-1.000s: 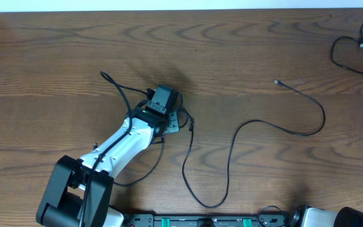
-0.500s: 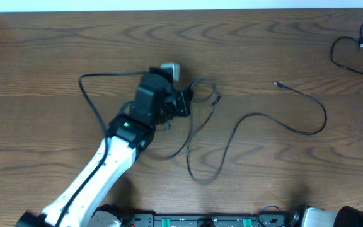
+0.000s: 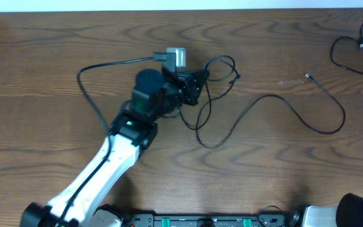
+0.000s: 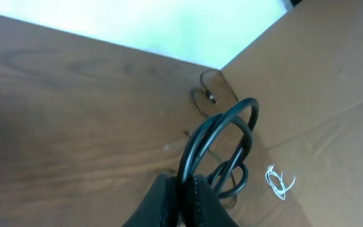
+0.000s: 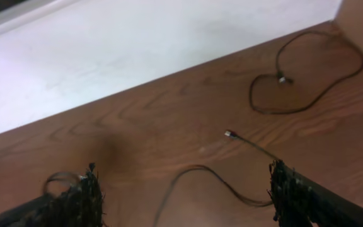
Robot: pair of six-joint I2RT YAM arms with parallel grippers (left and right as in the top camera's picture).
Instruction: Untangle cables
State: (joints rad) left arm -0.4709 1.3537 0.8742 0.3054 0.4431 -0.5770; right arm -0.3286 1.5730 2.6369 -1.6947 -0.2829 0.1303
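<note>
In the overhead view my left gripper hangs over the middle of the table, shut on a bunch of looped black cables. From that bunch one long black cable trails right to a small plug. The left wrist view shows the fingers pinched on the black loops, with a thin white cord lying beyond. My right gripper is open high over the table, holding nothing. The long cable and its plug lie ahead of it.
Another black cable lies coiled at the far right corner, also visible as the coil in the right wrist view. A brown cardboard wall stands along the table's right side. The left arm's own thicker wire arcs out to its left.
The left gripper has moved up the table and to the right with the cable bunch in it, dragging the long cable and its plug rightward. The right gripper's jaws widened slightly.
</note>
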